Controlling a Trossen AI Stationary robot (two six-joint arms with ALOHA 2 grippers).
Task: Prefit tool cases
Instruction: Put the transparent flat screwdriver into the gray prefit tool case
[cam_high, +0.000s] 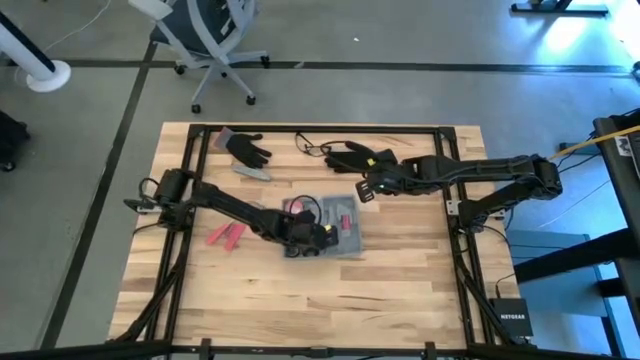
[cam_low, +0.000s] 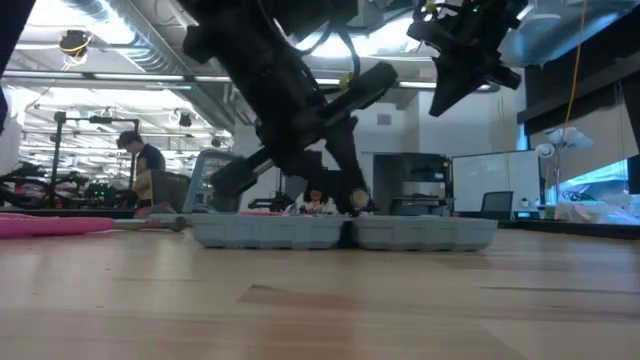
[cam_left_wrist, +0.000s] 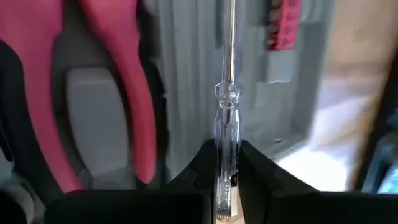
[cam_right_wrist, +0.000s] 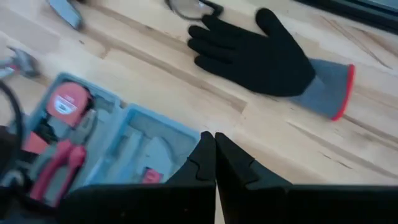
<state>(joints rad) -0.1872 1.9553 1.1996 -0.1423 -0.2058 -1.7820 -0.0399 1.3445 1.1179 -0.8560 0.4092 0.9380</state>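
Wood table: case open mid-table, bare boards beside it.

I see my left gripper clamped on a clear-handled screwdriver over the open case, red pliers seated beside it.

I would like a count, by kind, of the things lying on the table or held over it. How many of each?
Gloves: 2
Tool case: 1
Screwdriver in left gripper: 1
Safety glasses: 1
Loose red-handled tools: 1 group, number unclear
Grey tool by the left glove: 1
Total: at least 7
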